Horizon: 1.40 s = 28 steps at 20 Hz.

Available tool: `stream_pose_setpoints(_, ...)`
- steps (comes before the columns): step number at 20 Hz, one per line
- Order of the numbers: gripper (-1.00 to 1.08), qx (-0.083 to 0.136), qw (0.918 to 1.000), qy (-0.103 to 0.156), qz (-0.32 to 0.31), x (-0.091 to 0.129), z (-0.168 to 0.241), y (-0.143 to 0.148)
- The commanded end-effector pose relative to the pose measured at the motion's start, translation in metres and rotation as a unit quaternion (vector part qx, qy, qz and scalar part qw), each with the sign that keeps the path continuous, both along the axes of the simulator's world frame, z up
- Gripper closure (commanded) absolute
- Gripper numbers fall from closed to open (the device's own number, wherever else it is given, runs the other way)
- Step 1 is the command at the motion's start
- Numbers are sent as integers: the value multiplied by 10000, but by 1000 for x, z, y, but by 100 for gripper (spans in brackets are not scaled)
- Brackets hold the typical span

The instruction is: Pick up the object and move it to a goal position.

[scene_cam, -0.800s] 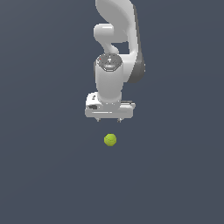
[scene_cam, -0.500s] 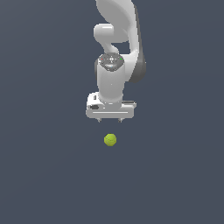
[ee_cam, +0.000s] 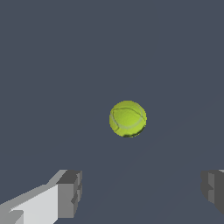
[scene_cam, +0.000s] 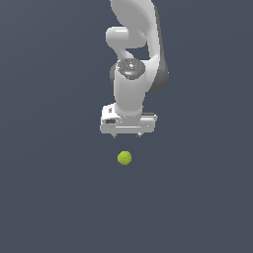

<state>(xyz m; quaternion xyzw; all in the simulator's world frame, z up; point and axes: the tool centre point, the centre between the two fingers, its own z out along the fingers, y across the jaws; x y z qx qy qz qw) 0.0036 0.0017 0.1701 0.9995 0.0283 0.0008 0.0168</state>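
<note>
The object, a small yellow-green ball [scene_cam: 124, 157] with a faint seam, lies on the dark grey floor. My white gripper [scene_cam: 127, 135] hangs a short way off from it in the exterior view, not touching it. In the wrist view the ball [ee_cam: 127, 118] shows whole, lying beyond the gap between my two grey fingertips [ee_cam: 70, 194]. The gripper [ee_cam: 142, 192] is open, with nothing between its fingers.
A plain dark grey surface [scene_cam: 49, 197] fills both views. The white arm [scene_cam: 136, 44] rises behind the gripper. Nothing else shows.
The gripper has edged slightly to the right. The ball has not moved.
</note>
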Motion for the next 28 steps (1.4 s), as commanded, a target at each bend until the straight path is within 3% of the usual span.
stream_pose_setpoints(1,-92,9,10000,3,-43,2,-4,-1)
stream_pose_setpoints(15,-92,147,9971,-2,-745,30,-67,-9)
stream_pose_setpoints(28,-92,165,9961,2,-864,34,-88,-11)
